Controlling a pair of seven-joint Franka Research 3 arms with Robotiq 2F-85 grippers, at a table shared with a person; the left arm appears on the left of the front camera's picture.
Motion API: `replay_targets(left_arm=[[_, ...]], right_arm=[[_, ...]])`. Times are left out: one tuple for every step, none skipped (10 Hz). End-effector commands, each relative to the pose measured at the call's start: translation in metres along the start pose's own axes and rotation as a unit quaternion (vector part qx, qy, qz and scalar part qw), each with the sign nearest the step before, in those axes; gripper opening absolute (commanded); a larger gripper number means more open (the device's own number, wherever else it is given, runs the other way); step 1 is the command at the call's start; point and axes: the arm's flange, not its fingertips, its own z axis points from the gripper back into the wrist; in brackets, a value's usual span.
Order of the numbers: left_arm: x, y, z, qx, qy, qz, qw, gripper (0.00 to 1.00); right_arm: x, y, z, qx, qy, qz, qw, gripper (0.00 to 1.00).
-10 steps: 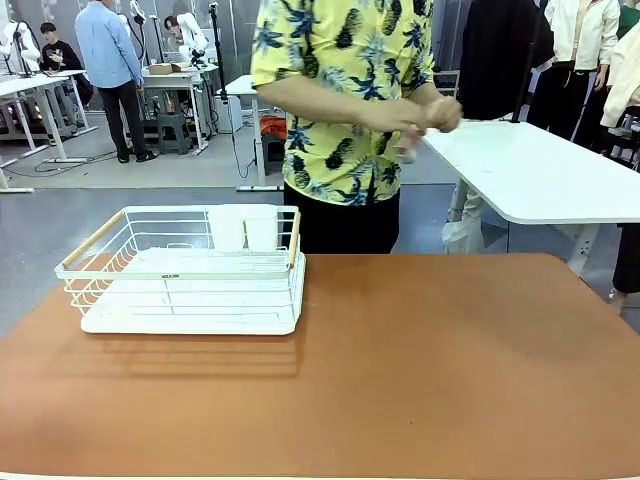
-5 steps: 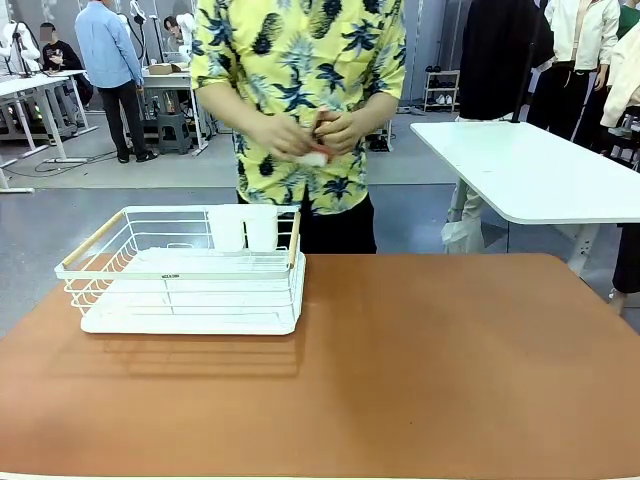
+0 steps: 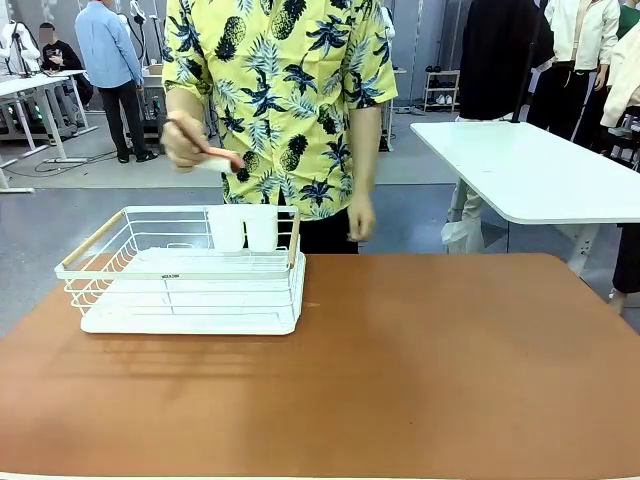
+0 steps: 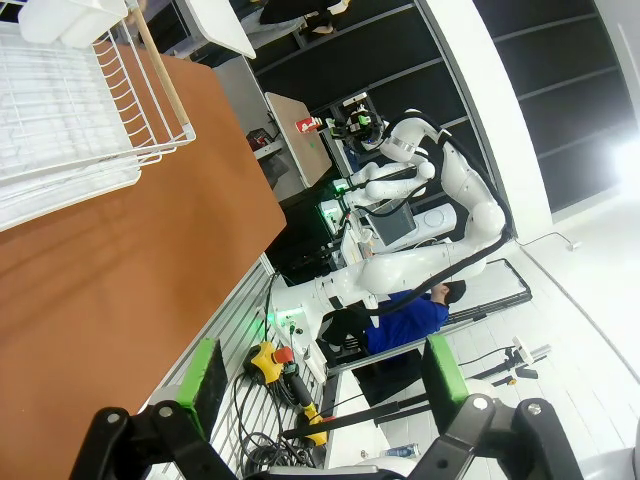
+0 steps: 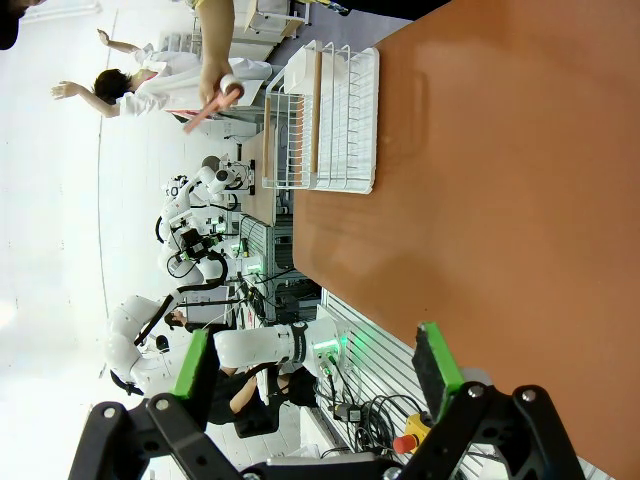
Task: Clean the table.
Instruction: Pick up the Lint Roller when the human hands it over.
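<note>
The table (image 3: 420,360) has a bare reddish-brown top. At its far side a person in a yellow patterned shirt holds a small white and orange thing (image 3: 216,160) in one hand, above the back of a white wire dish rack (image 3: 185,270). The other hand (image 3: 360,218) hangs by the far edge. My left gripper (image 4: 325,390) is open and off the table's edge (image 4: 90,270), with nothing between its green pads. My right gripper (image 5: 312,370) is also open and holds nothing, out past the table's near edge (image 5: 500,200).
The dish rack stands at the far left on a white tray, with two white cups (image 3: 243,228) at its back; it also appears as rack (image 4: 60,120) and rack (image 5: 330,120). A white-topped table (image 3: 540,170) stands behind on the right.
The person has stepped to the left behind the table. The hands have parted: one now holds the small thing over the rack, the other has dropped to the side.
</note>
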Motion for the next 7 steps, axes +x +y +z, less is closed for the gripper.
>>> replay_targets(left_arm=[[-0.002, -0.001, 0.002, -0.004, -0.004, 0.000, 1.000, 1.00], [-0.002, -0.001, 0.002, -0.004, -0.004, 0.000, 1.000, 1.00], [-0.002, -0.001, 0.002, -0.004, -0.004, 0.000, 1.000, 1.00], [0.000, 0.000, 0.000, 0.000, 0.000, 0.000, 1.000, 1.00], [0.004, -0.008, -0.003, -0.011, -0.012, 0.010, 1.000, 1.00], [0.011, -0.015, -0.007, -0.024, -0.044, 0.018, 0.999, 1.00], [0.021, -0.015, -0.020, -0.001, -0.093, 0.069, 0.993, 1.00]], right_arm=[[-0.001, 0.004, 0.001, 0.002, 0.000, -0.001, 1.000, 1.00], [-0.001, 0.004, 0.001, 0.002, 0.000, -0.001, 1.000, 1.00], [-0.001, 0.004, 0.001, 0.002, 0.000, -0.001, 1.000, 1.00], [-0.001, 0.004, 0.001, 0.002, 0.000, -0.001, 1.000, 1.00], [-0.001, 0.004, 0.001, 0.002, 0.000, -0.001, 1.000, 1.00], [-0.001, 0.004, 0.001, 0.002, 0.000, -0.001, 1.000, 1.00], [-0.001, 0.004, 0.001, 0.002, 0.000, -0.001, 1.000, 1.00]])
